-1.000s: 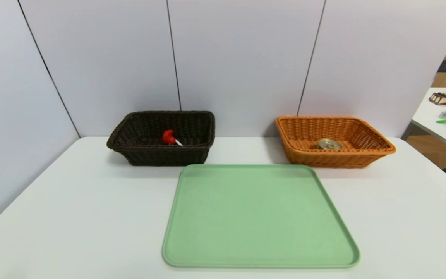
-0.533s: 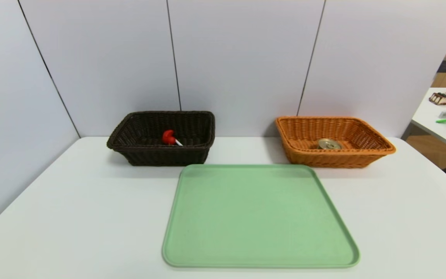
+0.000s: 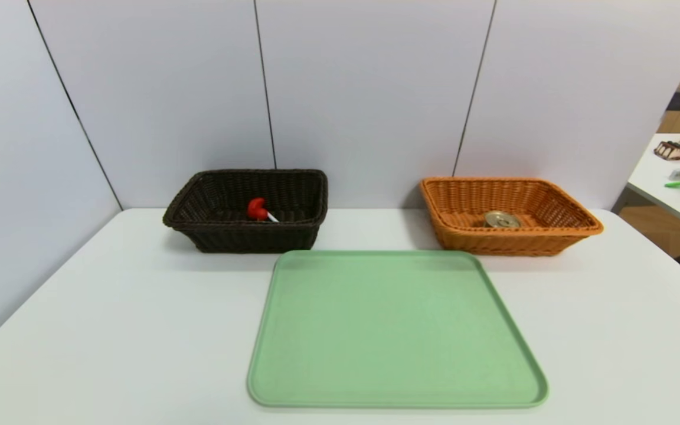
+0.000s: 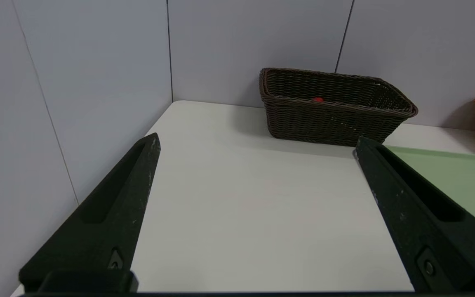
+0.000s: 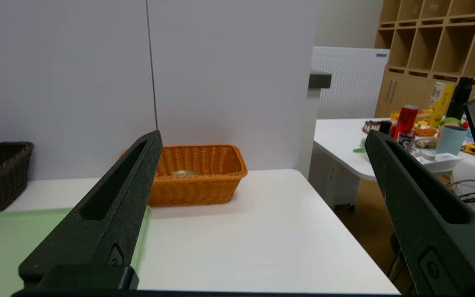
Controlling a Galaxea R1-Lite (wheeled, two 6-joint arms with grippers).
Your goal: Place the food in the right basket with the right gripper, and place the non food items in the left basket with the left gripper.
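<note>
Pale grey wall panels [image 3: 369,88] stand along the twelve o'clock side of the white table [image 3: 139,330], with thin dark seams running down between them. Another pale panel [image 3: 9,177] closes in the ten o'clock side. Out at two o'clock, beyond the panels, a second white table [image 5: 340,132] with rounded corners stands over a brown floor [image 5: 357,210], with assorted goods on top. Behind it are a white perforated board [image 5: 349,82] and light wooden shelves [image 5: 443,45], divided into square cubbies above cupboard doors [image 5: 398,93]. The light is even, leaving soft shadows on the panels.
</note>
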